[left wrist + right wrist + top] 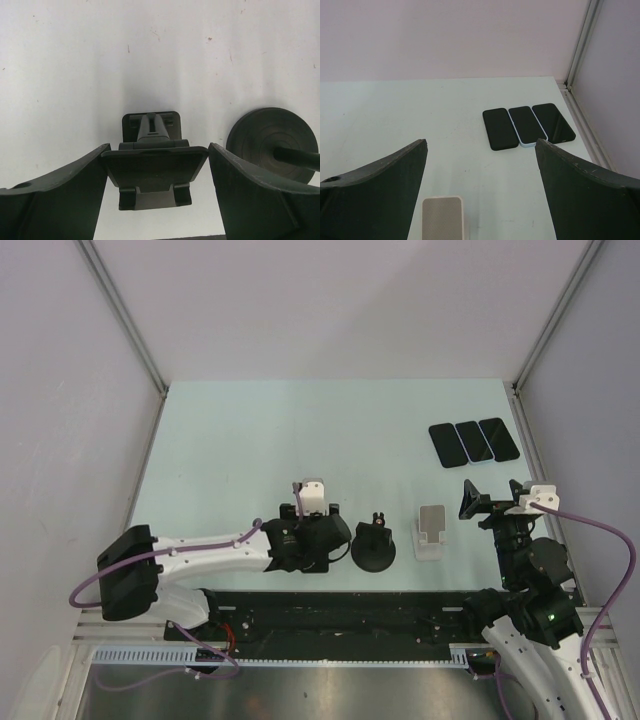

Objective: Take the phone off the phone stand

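1. Nearest you, your left claw (159, 145) is low over the pale green bench (250, 440) with its two dark fingers (55, 200) spread wide.
2. A black folding plastic phone stand (155, 167) sits upright between those fingers. Its tilted back plate fills almost the whole gap. You cannot tell from the wrist view whether the pads actually press its edges.
3. Just to the right of that stand is a black round-based holder with a thin stem (265, 135), on the bench outside the right finger of the left claw.
4. Further right stands a white phone stand with a grey ribbed face (431, 530), apart from the round holder.
5. Your right claw (481, 142) hovers just right of the white stand with its jaws wide apart and gripping nothing. The top of the white stand shows low between its fingers.
6. Farthest out, three dark-screened slab phones (525, 125) lie flat in a row, side by side, near the far right edge of the bench. They are well apart from all three stands and from both claws. The middle phone has a pale blue rim.
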Tool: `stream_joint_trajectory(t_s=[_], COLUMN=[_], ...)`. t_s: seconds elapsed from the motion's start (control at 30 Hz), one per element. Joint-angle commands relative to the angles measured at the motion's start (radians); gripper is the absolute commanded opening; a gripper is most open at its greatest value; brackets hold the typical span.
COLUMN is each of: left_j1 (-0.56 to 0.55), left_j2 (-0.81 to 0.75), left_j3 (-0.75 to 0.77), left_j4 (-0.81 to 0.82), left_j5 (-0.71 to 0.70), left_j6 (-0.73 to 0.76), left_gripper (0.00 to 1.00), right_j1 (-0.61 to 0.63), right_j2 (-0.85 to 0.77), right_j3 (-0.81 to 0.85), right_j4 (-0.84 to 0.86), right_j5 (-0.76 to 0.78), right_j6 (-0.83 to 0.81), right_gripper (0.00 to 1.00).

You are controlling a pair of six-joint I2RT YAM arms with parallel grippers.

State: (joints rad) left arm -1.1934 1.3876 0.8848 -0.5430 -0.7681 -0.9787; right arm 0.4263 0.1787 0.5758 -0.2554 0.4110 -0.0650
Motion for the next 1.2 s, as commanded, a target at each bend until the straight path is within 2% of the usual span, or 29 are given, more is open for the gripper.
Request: stream_joint_trajectory(t_s=[0.0, 0.2, 0.37, 0.67, 0.83, 0.97, 1.17], left_j1=[0.002, 0.008, 0.061, 0.288, 0.449, 0.572, 0.649], left_j2=[-0.007, -0.045, -0.094, -0.139, -0.196, -0.342, -0.577], left_j3=[0.045, 0.043, 0.074, 0.235, 0.243, 0.195, 0.106], left_j4=[0.000, -0.002, 0.000, 0.018, 0.037, 0.041, 0.044], left_j5=[-0.034, -0.028, -0.014, 0.111, 0.206, 0.230, 0.155], left_j6=[-0.025, -0.015, 0.055, 0.299, 0.394, 0.440, 0.554], left_gripper=[0.86, 1.00, 1.00, 1.00, 1.00, 1.00, 1.00], right_j1=[0.005, 0.003, 0.003, 0.002, -0.004, -0.011, -0.008], right_j2=[0.004, 0.005, 0.005, -0.002, -0.027, -0.048, -0.087], right_j3=[0.001, 0.001, 0.001, 0.001, 0.001, 0.001, 0.016], right_j4=[0.039, 0.039, 0.041, 0.038, 0.036, 0.031, 0.012], right_j5=[0.014, 0.014, 0.014, 0.023, 0.058, 0.092, 0.158], right_j6=[-0.012, -0.012, -0.012, -0.012, -0.018, -0.024, -0.045], right_gripper=[0.95, 0.95, 0.95, 0.95, 0.95, 0.95, 0.98])
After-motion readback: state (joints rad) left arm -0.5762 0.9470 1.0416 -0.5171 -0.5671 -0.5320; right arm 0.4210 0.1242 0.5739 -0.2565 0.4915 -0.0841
